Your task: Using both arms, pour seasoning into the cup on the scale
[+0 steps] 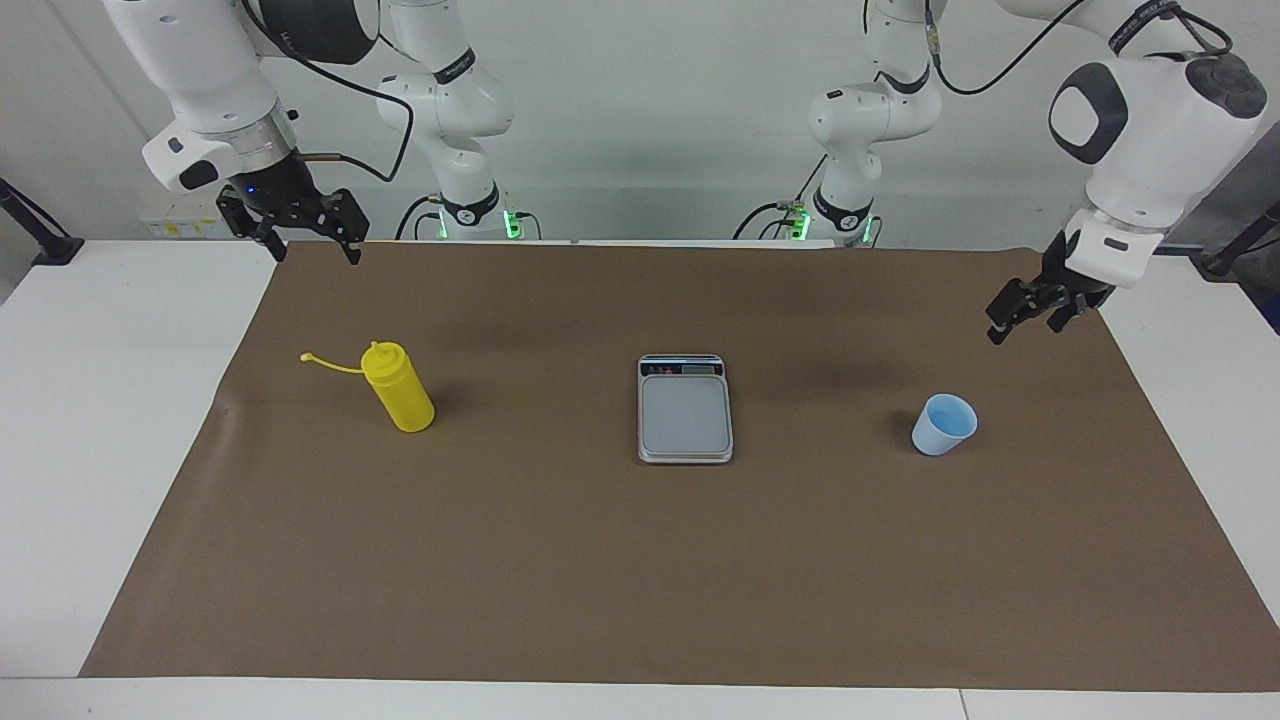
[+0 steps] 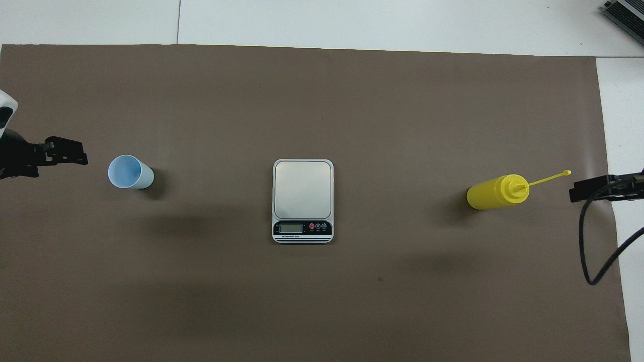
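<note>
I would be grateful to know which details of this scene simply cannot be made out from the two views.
- Scale: the display reading and button labels are too small in the overhead view; the facing view shows the strip small, at the far side.
- Cup: whether anything is inside is unclear in both views.
- Yellow bottle: its fill level is hidden by the opaque wall.
- Left gripper and right gripper: the overhead view's side edges cut off their arms.

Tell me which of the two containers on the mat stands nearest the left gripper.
The light blue cup, toward the left arm's end of the table. The left gripper hangs open well above the table, to the outer side of it; the yellow bottle stands at the right arm's end, past the scale.
</note>
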{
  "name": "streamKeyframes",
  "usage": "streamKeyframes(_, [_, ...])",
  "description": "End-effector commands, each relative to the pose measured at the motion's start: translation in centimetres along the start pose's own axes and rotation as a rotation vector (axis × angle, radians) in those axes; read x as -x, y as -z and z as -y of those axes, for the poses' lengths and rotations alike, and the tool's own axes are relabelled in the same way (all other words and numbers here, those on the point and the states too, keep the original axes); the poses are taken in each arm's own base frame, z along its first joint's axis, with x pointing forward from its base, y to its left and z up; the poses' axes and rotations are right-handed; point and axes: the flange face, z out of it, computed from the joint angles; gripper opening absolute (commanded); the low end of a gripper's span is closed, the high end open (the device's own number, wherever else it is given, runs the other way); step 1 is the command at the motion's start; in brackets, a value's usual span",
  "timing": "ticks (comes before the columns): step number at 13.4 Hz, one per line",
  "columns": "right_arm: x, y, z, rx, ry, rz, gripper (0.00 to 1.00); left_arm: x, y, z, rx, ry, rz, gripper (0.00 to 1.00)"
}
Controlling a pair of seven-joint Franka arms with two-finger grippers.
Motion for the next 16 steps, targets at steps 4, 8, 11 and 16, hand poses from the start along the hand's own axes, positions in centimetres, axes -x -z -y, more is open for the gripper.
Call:
streamKeyframes(4, [1.9,-0.8,-3.7,0.000,0.269,-0.037,1.00,0.3,-8.7,2.3,0.007,0.062,-0.048,1.00])
streamKeyframes(8, [1.7,-1.7,-4.5,0.010,0.370,-0.058,1.00,1.5,-11.7,4.0,0.017,0.110,-0.107,1.00])
streamKeyframes(11, [1.7,-2.0,-4.5,0.011,0.380,-0.058,1.00,0.2,-13.0,3.1,0.029,0.180,-0.100,1.00])
streamKeyframes(16, [2.9,-4.7,-6.7,-0.018,0.415,-0.101,1.00,0.2,-15.1,1.4,0.031,0.218,-0.065,1.00])
